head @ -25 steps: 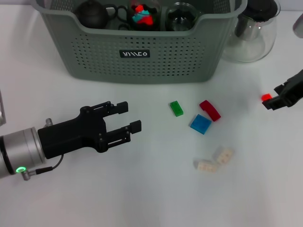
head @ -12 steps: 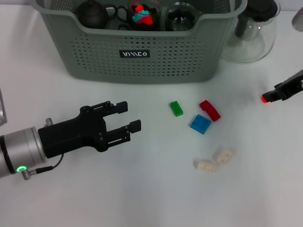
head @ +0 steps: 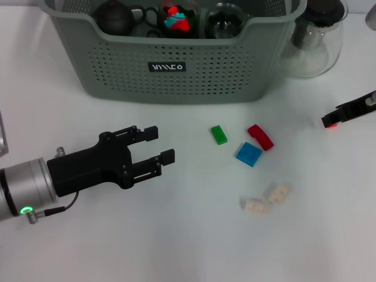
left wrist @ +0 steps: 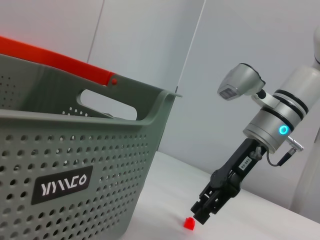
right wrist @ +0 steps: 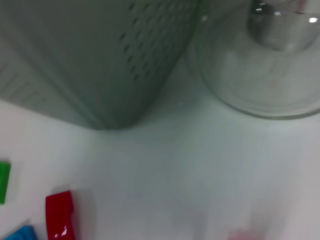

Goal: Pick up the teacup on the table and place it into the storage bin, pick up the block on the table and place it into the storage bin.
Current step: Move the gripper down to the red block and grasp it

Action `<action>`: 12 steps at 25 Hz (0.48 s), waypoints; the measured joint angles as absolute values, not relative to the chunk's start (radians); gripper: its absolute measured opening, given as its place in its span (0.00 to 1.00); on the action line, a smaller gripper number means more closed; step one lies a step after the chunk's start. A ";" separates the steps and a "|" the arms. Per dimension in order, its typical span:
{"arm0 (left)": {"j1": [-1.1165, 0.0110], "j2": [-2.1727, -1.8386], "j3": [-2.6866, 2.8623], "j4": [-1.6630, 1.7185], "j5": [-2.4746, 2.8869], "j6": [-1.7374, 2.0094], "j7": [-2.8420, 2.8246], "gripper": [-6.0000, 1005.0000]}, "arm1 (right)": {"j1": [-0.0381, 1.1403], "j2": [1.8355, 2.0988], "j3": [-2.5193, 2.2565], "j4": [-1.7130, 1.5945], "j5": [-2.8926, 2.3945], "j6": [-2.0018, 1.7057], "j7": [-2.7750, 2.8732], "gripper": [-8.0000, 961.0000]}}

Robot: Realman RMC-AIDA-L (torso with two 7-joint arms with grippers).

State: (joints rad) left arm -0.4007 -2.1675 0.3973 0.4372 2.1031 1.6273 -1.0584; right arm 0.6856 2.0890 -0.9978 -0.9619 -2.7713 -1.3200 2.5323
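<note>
The grey-green storage bin stands at the back of the table; it also shows in the left wrist view and the right wrist view. Inside it are a dark round pot, red and teal blocks and a glass cup. No teacup shows on the table. My right gripper is at the far right, part open at a small red block, low over the table; the left wrist view shows both gripper and block. My left gripper is open and empty, left of the loose blocks.
Loose blocks lie in front of the bin: green, red, blue and two whitish ones. A clear glass pitcher stands right of the bin.
The right gripper's fingers have come closer together at the small red block, and the arm has tilted and lowered a little. The left arm has not moved.
</note>
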 joint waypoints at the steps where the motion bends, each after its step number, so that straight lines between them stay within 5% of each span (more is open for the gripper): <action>1: -0.400 -2.167 0.397 0.437 2.103 1.627 -1.058 0.66 | 0.686 2.088 -0.998 -0.959 -2.772 -1.317 2.555 0.43; 12: -0.399 -2.168 0.397 0.436 2.103 1.618 -1.057 0.66 | 0.708 2.093 -1.006 -0.890 -2.838 -1.255 2.635 0.39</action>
